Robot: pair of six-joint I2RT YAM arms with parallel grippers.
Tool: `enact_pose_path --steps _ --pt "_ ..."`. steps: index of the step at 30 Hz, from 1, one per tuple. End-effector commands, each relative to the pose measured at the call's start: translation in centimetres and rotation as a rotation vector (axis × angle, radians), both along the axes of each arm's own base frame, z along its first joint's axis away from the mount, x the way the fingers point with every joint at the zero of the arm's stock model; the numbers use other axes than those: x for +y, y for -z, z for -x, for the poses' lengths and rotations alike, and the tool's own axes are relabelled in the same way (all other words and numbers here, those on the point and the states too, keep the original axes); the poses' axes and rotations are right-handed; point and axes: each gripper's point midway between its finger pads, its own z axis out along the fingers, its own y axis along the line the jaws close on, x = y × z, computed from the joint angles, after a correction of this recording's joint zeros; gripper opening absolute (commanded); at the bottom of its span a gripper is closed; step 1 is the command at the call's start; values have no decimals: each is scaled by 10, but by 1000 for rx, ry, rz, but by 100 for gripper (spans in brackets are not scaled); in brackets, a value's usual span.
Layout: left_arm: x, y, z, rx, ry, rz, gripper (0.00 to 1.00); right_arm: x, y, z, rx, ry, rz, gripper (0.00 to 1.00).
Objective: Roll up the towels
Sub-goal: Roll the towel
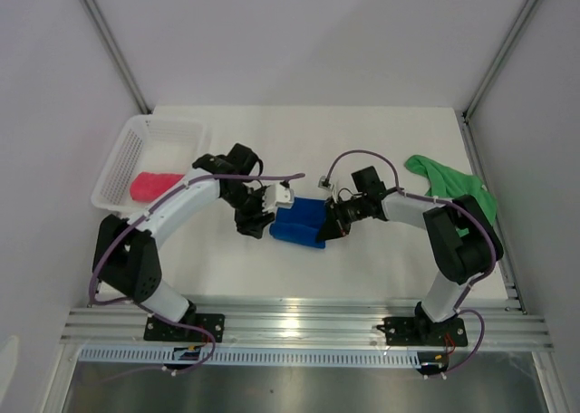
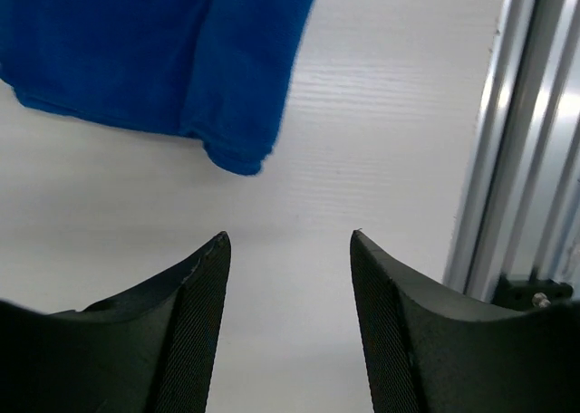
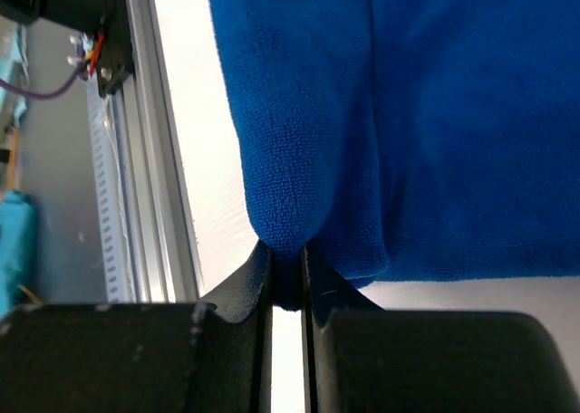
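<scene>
**A:** What sits in the basket [image 1: 122, 155]?

**B:** One thing only: the pink-red towel [image 1: 156, 185]. The white mesh basket stands at the 10 o'clock corner of the bench [image 1: 362, 141], seen from above with 12 o'clock away from the arm bases. The towel is a compact lump at the basket's 6 o'clock end, its long axis running roughly from 8 to 2 o'clock.

**A:** And the blue towel [image 1: 299, 223]?

**B:** It lies mid-bench, between the two hands, folded over on itself into a thick bundle. It is barely longer than it is deep. The longer run goes about 9 to 3 o'clock, and the near edge sags toward 4 o'clock.

**A:** Is the right hand [image 3: 285, 250] on it?

**B:** Yes. It comes in from the 3 o'clock side. Its wrist camera shows the fingers pressed together on a rounded fold at the cloth's edge, and the blue fills most of that view [image 3: 435, 114].

**A:** And the left hand [image 2: 290, 241]?

**B:** Its fingers stand apart with only bare bench between them. The blue cloth [image 2: 154, 51] lies just ahead of the tips, not touching them. From above, this hand [image 1: 256, 218] sits at the bundle's 9 o'clock side.

**A:** Where is the green towel [image 1: 449, 182]?

**B:** It is crumpled and loose at the 3 o'clock edge of the bench, stretched from 10 to 4 o'clock. The right arm partly hides it.
</scene>
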Motion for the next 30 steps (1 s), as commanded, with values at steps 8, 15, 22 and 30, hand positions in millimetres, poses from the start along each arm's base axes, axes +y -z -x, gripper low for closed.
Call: enact_pose_path --steps 8,15,22,30 --pt "-58 6 -60 59 -73 89 61 1 3 -49 84 135 -17 0" --pt "-68 19 -67 116 -76 89 63 0 6 -60 98 144 -4 1" --pt "-76 28 -80 121 -80 89 64 1 4 -62 78 124 -9 2" --pt "-64 45 -70 145 16 24 64 3 2 -63 73 110 -17 2"
